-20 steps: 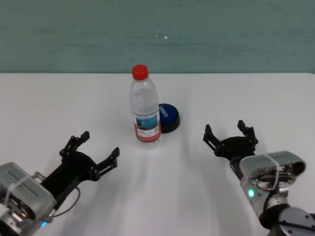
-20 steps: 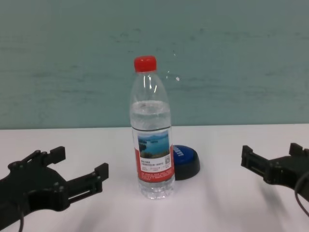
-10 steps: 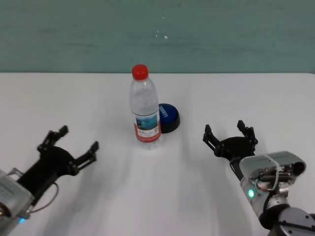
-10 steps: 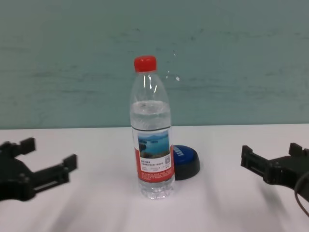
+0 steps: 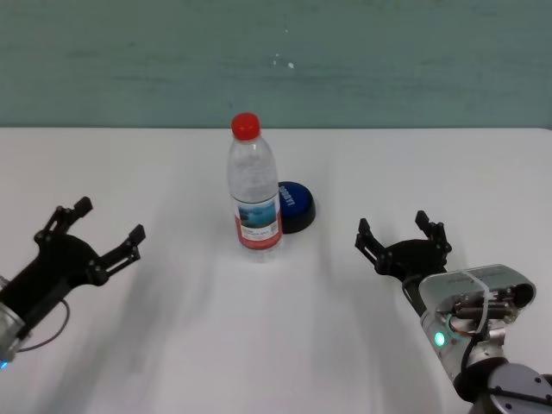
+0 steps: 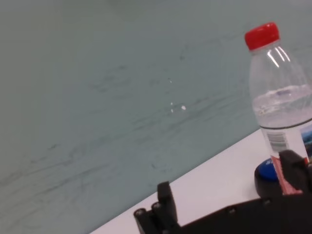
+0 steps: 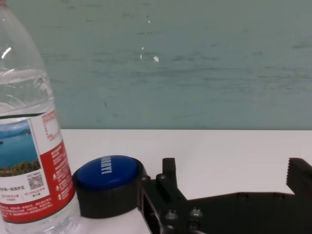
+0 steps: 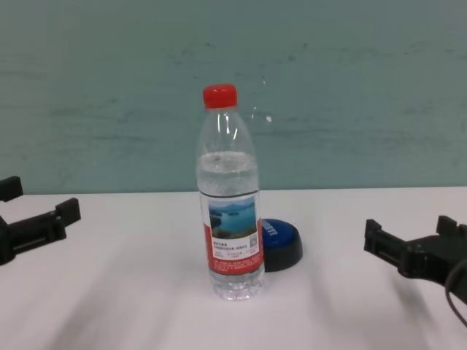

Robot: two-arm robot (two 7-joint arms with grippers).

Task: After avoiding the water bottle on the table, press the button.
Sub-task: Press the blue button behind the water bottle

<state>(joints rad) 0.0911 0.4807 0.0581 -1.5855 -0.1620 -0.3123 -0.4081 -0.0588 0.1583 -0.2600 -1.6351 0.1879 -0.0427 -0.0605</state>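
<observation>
At the centre of the head view stands the bottle (image 5: 255, 194), upright on the table (image 5: 276, 345), with the button (image 5: 294, 205) tucked just behind it and to the right, so close that they look to be touching or nearly so. That bottle is tall on a narrow foot, mostly full by the look of it, so it is weighty yet top-heavy; a knock near the red cap would likely tip it, and its clear plastic wall looks smooth and a little yielding. Nobody needs to hold it, just steer wide. The button is the opposite: low, broad, stiff on its black base, and it wants a straight push down on the middle of the blue dome. Over at lower right the right gripper (image 5: 403, 241) sits with its fingers spread apart, empty, well clear of the bottle and with open table between it and the button. And here is the change: the left gripper (image 5: 93, 229), also spread and empty, has swung out toward the left edge of the frame, far from the bottle it was beside a second ago, while the right one has not budged.
</observation>
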